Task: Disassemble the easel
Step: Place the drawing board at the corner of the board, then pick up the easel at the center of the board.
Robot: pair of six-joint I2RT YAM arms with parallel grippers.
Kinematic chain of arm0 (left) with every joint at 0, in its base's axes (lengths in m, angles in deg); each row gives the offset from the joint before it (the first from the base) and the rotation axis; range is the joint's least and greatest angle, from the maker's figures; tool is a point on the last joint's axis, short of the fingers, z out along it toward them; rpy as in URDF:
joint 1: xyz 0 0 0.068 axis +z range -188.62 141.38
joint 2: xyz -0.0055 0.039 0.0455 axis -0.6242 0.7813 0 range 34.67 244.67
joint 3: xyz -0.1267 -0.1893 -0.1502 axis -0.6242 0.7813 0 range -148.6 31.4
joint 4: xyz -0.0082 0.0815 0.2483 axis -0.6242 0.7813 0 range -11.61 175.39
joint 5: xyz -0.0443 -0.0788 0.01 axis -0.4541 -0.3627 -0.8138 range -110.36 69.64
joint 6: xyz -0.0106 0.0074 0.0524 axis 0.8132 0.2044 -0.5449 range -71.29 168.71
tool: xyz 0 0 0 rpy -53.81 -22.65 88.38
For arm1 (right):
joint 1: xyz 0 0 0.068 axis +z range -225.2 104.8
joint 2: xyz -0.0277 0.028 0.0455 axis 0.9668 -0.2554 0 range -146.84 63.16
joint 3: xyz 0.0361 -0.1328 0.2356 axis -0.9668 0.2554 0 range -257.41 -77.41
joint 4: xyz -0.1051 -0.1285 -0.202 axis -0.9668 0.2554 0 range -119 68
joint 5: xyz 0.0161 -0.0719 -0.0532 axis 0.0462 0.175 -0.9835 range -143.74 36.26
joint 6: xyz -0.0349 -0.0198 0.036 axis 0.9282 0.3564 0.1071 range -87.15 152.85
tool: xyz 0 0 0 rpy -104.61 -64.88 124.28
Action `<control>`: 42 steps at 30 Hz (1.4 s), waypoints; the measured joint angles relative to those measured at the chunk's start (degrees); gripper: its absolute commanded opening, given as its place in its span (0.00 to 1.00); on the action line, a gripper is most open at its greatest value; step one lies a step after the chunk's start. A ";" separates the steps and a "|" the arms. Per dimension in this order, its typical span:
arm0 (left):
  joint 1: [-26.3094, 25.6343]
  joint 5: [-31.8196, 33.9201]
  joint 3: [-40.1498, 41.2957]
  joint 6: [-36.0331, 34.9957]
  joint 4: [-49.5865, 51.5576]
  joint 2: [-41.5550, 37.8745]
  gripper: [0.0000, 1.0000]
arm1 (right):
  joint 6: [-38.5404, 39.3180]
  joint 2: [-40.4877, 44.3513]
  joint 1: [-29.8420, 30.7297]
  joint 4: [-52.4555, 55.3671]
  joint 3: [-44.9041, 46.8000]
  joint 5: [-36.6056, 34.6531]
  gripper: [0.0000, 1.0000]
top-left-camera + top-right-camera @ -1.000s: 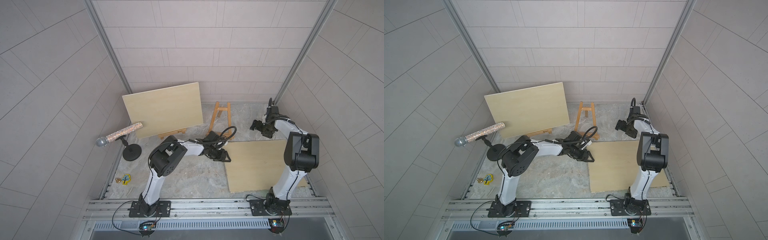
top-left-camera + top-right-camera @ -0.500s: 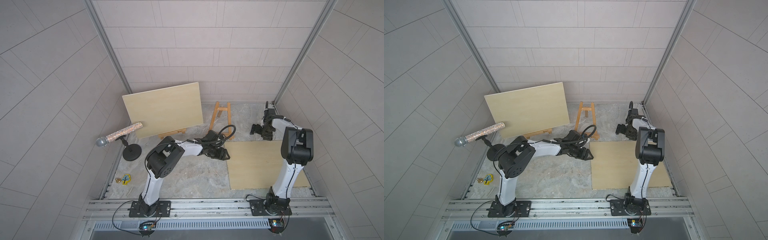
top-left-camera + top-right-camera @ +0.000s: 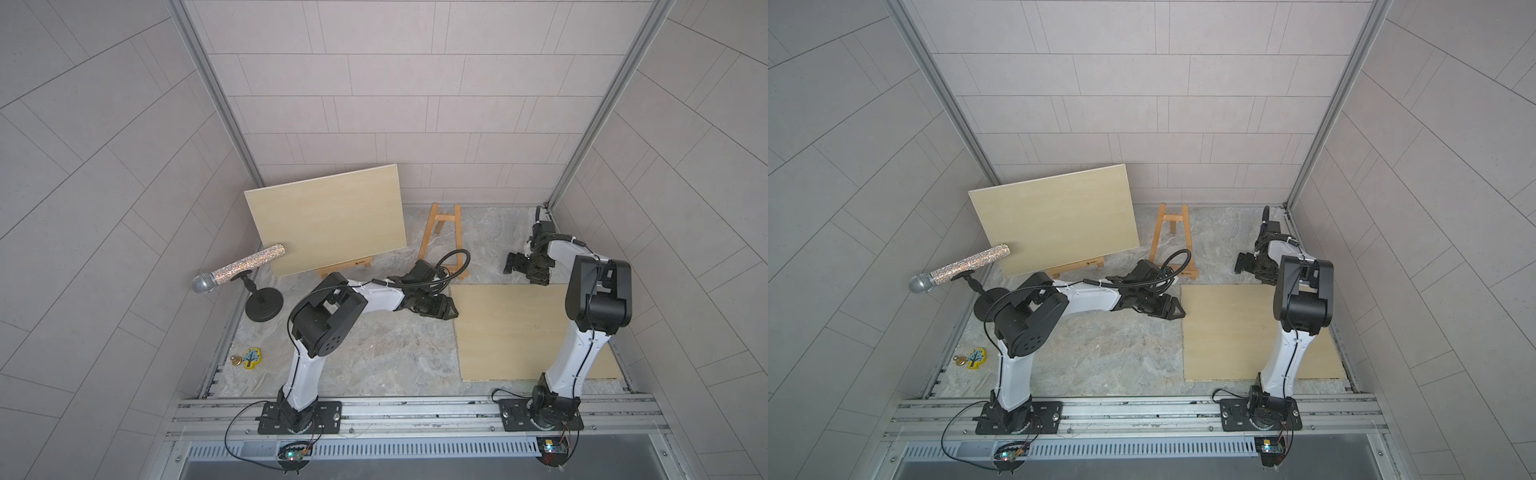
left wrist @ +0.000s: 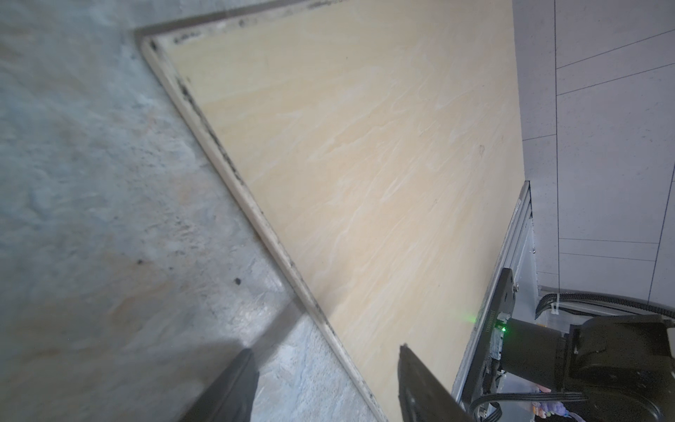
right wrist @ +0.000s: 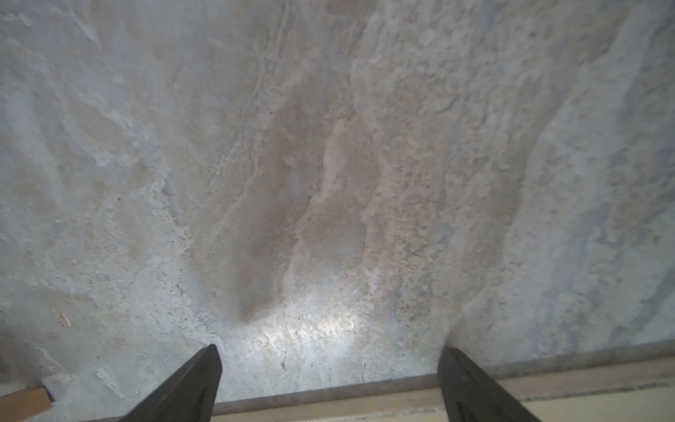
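- Now upright at the table's (image 3: 374, 353) back, the bare easel (image 3: 442, 237) stands beside a second easel (image 3: 345, 268) carrying a board (image 3: 324, 224); its ledge mark is unreadable.
- Left fingers (image 4: 420, 387), spread, straddle the flat board's (image 3: 519, 328) left edge.
- Right fingers (image 5: 190, 387), spread wide, hover at its far edge; open table lies in front, centre.
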 measured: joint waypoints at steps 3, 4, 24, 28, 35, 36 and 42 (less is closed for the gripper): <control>0.00 0.00 0.04 -0.04 -0.02 0.00 0.66 | 0.04 0.57 0.04 -0.44 0.87 0.02 0.97; 0.00 0.00 0.07 -0.07 -0.02 -0.02 0.66 | 0.04 0.83 0.04 -0.63 1.25 0.02 0.97; 0.09 2.27 5.03 -0.24 2.23 -5.11 0.67 | -0.48 5.31 2.58 -1.16 5.03 3.50 0.99; 0.74 3.19 8.90 -0.24 4.46 -9.25 0.69 | -0.46 9.55 6.32 -2.73 5.11 7.82 0.99; 4.48 3.61 13.55 0.04 5.66 -18.40 0.76 | -0.66 20.15 13.51 -12.59 11.56 15.17 0.99; 5.38 3.48 13.94 0.13 5.53 -19.50 0.77 | -0.63 20.90 14.67 -13.94 12.35 15.67 0.99; 9.77 2.60 14.95 0.72 5.14 -22.62 0.79 | -1.16 20.48 20.26 -21.62 15.61 15.30 0.99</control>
